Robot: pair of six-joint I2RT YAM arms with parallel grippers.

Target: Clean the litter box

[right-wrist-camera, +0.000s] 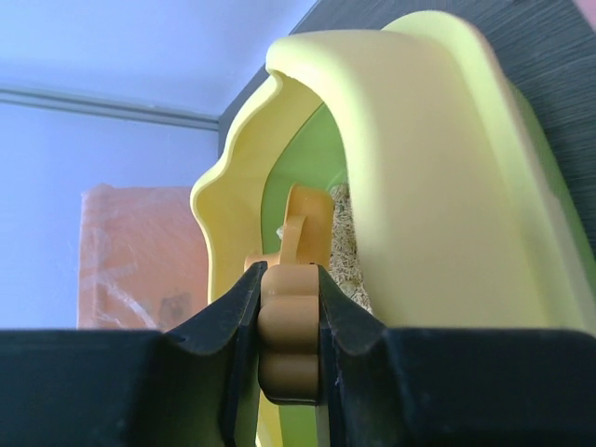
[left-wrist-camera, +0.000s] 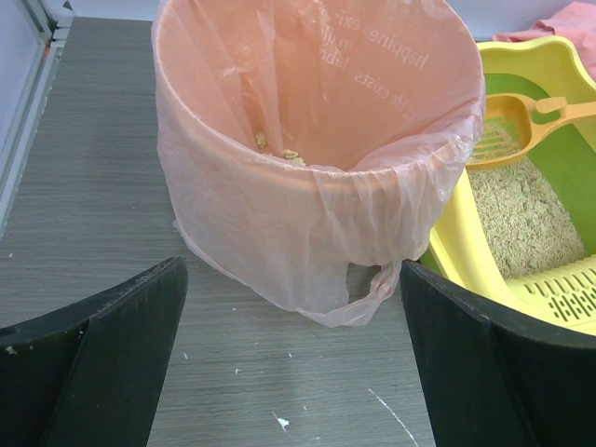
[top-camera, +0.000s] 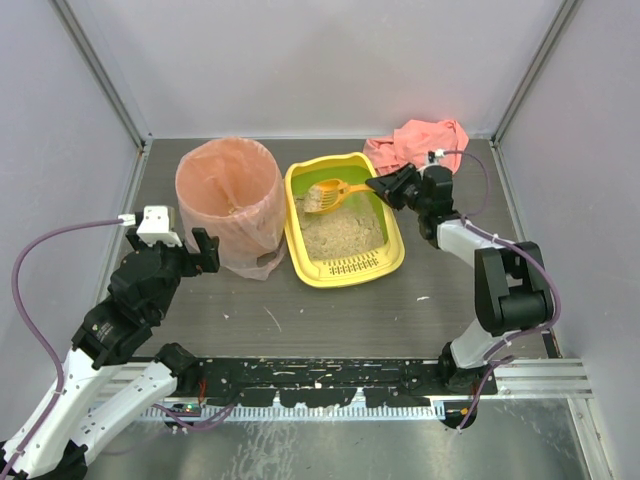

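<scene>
Two arms flank the litter box, which lies between them with its slotted end toward their bases. Left of the box, the left gripper hangs with fingers spread wide, holding nothing. Just beside the box's left wall stands a round bin lined with a pink bag; faint print shows through the bag reversed, with "happine" readable. A few litter clumps lie in the bin. Beige sandy litter fills the box's green inside. An orange scoop is over the box's far end, its handle pinched by the right gripper. Beyond the box's far right corner lies a pink cloth.
</scene>
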